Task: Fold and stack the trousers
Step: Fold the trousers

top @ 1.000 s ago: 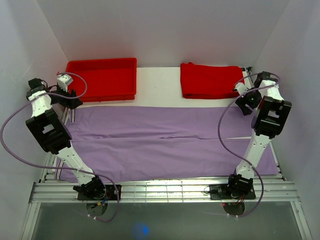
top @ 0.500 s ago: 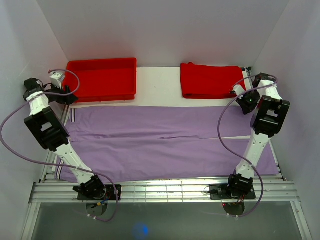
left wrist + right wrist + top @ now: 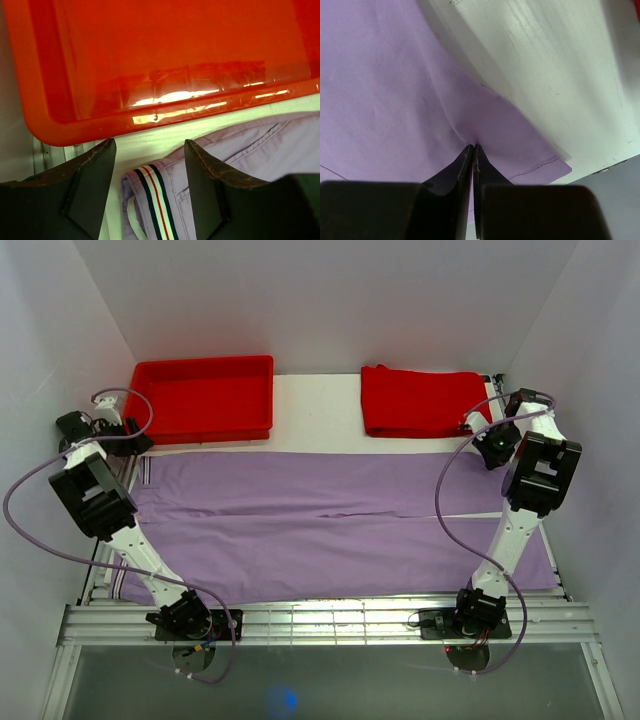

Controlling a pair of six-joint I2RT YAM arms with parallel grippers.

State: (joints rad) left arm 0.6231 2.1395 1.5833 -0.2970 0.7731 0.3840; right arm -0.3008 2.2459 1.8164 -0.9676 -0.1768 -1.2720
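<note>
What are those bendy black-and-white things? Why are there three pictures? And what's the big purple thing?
Those are two robot arms, a left arm and a right arm, bolted to the near edge of a table. The wide picture comes from a camera above and behind them. The other two come from small cameras on each wrist, looking out past the fingers. The purple thing is a pair of trousers, spread flat across the table. Behind them sit a red tray and a folded red cloth. The right fingers are shut, pinching a corner of the trousers. The left fingers are open over a striped corner of the trousers and hold nothing.
</note>
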